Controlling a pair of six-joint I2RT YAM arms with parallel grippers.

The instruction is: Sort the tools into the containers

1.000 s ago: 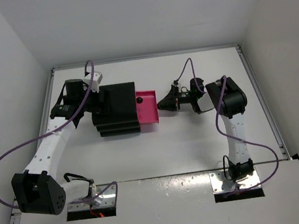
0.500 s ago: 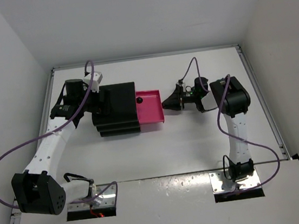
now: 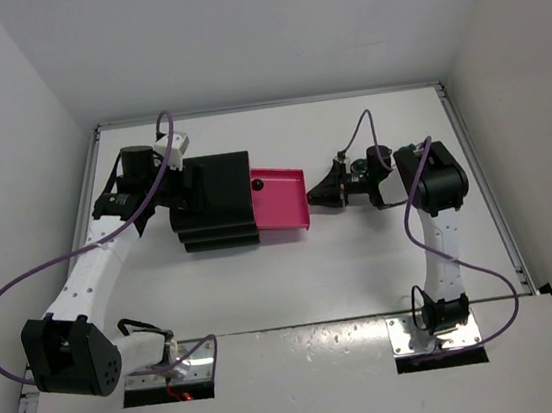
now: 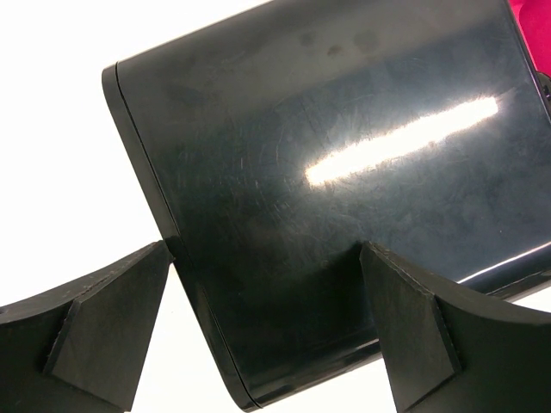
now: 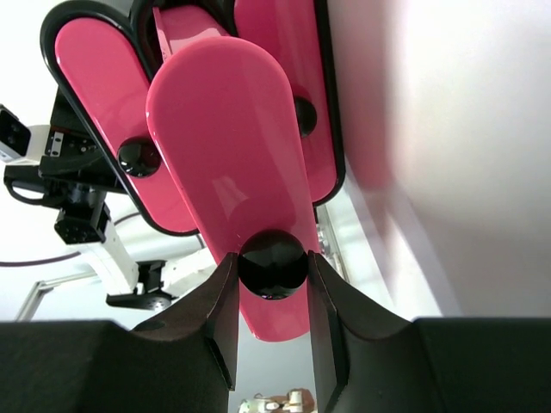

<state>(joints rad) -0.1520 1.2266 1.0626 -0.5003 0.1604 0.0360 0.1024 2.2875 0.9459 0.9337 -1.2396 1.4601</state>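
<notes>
White bench, walled on three sides, filling the middle of the top view.

Left arm: up the left side of the frame, bent in toward the centre. Right arm: up the right side, wrist turned left.

Black stepped cabinet left of centre on the bench, its steps toward the lower edge of the frame. Glossy top across most of the left wrist view.

Open pink drawer sticking out of the cabinet's right side toward centre frame. In the right wrist view, same drawer front foremost, between two other pink drawer fronts, left and right, both set further back.

Left end effector at the cabinet's upper left edge. Fingers spread wide: left finger over bare bench, right finger over the cabinet top, the cabinet's edge between them. Contact with the cabinet: cannot tell.

Right end effector just right of the open drawer's front, pinching its round black knob, one finger pressed to either side.

Second knob, small black dot at the cabinet's right face, above the open drawer in frame.
</notes>
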